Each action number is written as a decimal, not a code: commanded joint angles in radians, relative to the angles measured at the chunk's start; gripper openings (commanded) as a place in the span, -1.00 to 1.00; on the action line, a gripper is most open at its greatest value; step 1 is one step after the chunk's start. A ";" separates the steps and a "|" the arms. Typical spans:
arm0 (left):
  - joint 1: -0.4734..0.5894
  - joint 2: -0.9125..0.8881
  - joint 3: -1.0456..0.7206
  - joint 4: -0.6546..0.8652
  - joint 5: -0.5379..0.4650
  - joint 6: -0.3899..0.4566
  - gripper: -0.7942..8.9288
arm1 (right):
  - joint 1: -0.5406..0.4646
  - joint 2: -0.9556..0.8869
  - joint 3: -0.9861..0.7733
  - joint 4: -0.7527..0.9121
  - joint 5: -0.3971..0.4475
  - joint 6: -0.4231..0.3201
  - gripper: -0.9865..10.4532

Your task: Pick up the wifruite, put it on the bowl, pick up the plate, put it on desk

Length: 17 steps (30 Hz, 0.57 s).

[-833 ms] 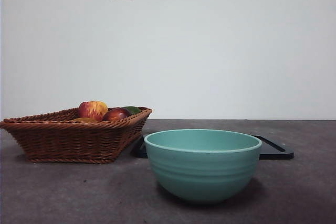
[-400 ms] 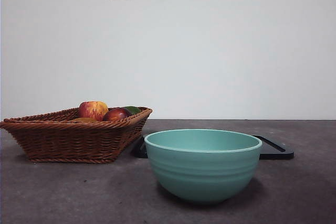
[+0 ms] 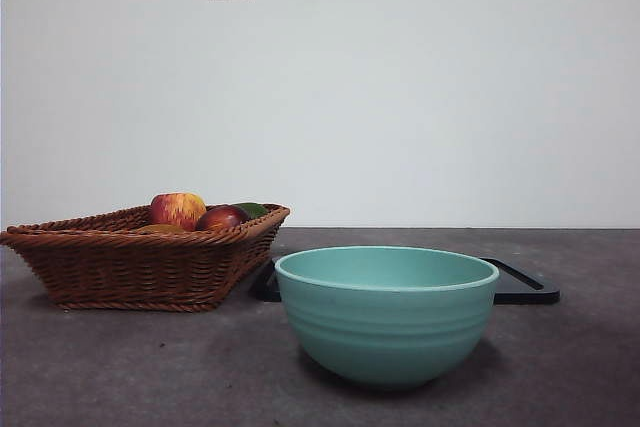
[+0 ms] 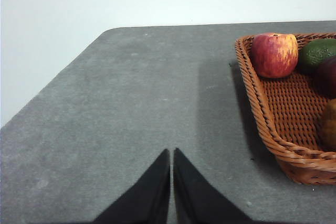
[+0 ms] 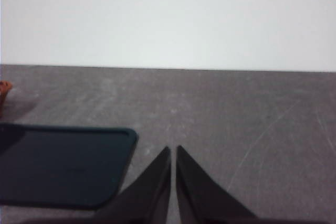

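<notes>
My left gripper idle, my right gripper moving down, both jaws clenched on nothing.
Left gripper (image 4: 171, 153) beside brown wicker basket (image 4: 273, 129); right gripper (image 5: 173, 150) near glossy black tray (image 5: 63, 163).

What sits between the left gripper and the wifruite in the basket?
The basket's near wall lies between the left gripper, jaws shut over bare desk, and the wifruite, which is cut off at the frame's edge. The apple, a green fruit and a dark red fruit lie beyond it, not in the path.

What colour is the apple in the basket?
Red streaked with yellow; the apple shows best in the left wrist view, inside the basket.
</notes>
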 commanded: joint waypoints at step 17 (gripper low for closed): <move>0.003 -0.002 -0.021 -0.005 -0.005 -0.003 -0.82 | -0.002 -0.003 -0.026 -0.129 0.005 0.018 -0.81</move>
